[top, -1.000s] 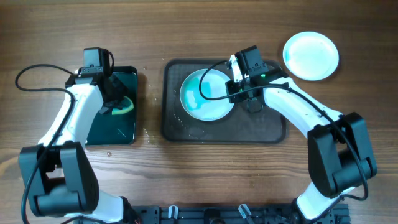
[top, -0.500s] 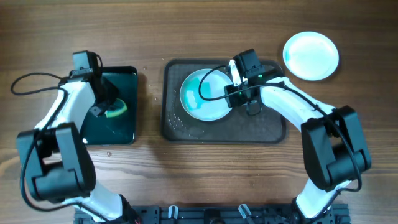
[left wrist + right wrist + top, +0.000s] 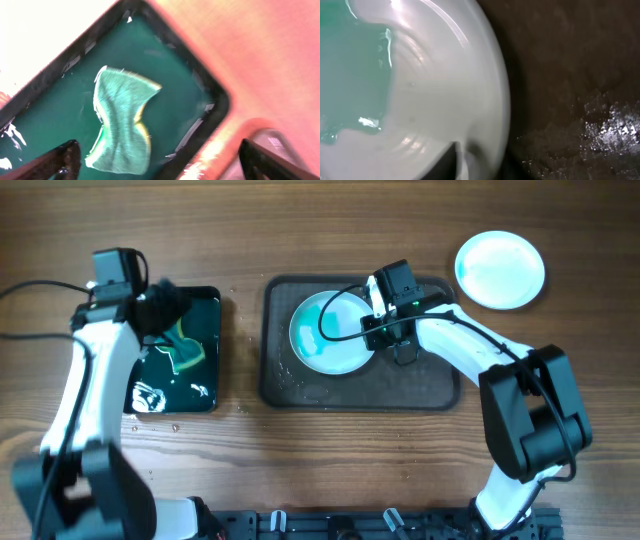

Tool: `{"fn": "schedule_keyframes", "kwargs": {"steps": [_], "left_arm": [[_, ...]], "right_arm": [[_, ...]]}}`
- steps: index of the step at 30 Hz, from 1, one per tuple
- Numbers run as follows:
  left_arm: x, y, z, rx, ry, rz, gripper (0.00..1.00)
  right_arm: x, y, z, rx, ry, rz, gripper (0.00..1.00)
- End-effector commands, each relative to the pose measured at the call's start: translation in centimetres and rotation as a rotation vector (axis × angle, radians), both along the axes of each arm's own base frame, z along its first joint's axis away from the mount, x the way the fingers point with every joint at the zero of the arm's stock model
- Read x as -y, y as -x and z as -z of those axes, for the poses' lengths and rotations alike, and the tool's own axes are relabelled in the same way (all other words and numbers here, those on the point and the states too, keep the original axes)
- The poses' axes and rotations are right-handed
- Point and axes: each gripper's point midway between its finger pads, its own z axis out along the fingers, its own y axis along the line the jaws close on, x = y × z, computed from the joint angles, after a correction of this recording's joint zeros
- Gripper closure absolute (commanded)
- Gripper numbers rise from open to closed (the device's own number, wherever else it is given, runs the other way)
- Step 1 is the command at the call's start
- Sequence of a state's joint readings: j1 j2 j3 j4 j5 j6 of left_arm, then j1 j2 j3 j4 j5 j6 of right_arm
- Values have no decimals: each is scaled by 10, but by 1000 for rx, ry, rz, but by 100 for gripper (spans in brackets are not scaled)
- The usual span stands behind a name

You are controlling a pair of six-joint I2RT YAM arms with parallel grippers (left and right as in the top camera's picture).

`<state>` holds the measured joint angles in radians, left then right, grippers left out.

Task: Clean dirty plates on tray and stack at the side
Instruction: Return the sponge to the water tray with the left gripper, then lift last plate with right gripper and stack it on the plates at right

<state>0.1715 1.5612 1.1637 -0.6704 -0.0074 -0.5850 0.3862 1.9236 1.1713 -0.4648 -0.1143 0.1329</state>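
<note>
A white plate (image 3: 330, 345) with a teal sheen lies on the left half of the dark tray (image 3: 420, 380). My right gripper (image 3: 378, 320) sits at the plate's right rim. In the right wrist view one dark finger (image 3: 452, 160) rests on the inside of the plate (image 3: 445, 90) by its rim, with the gripper (image 3: 475, 165) shut on that rim and the other finger hidden below. The wet tray (image 3: 570, 75) shows to the right. A second white plate (image 3: 500, 270) lies on the table at the far right. My left gripper (image 3: 165, 310) (image 3: 162, 167) hangs open above the green sponge (image 3: 122, 120).
A smaller glossy black tray (image 3: 200, 385) (image 3: 210, 95) at the left holds the green sponge (image 3: 185, 352) in shallow water. Water drops speckle the wood between the two trays (image 3: 235, 395). Cables loop from both arms.
My left gripper has opened, let go of the sponge and drawn up and to the left; the sponge now lies flat in the black tray. My right gripper has closed on the plate's rim.
</note>
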Motion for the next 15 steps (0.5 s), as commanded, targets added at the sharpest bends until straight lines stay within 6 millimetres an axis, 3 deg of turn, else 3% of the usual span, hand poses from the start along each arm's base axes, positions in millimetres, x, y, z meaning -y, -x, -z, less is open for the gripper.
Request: {"fn": "schedule_keyframes", "kwargs": {"steps": [1, 4, 7, 11, 15], "left_arm": [[4, -3, -28, 74, 7, 17, 0], [4, -3, -26, 71, 7, 17, 0], [4, -3, -27, 71, 7, 17, 0], [4, -3, -27, 71, 7, 17, 0], [4, -3, -27, 71, 7, 17, 0]], "right_arm": [[0, 6, 17, -42, 2, 1, 95], [4, 0, 15, -20, 30, 13, 96], [13, -15, 0, 52, 88, 27, 96], [20, -30, -40, 194, 181, -33, 96], [35, -41, -101, 405, 398, -66, 96]]}}
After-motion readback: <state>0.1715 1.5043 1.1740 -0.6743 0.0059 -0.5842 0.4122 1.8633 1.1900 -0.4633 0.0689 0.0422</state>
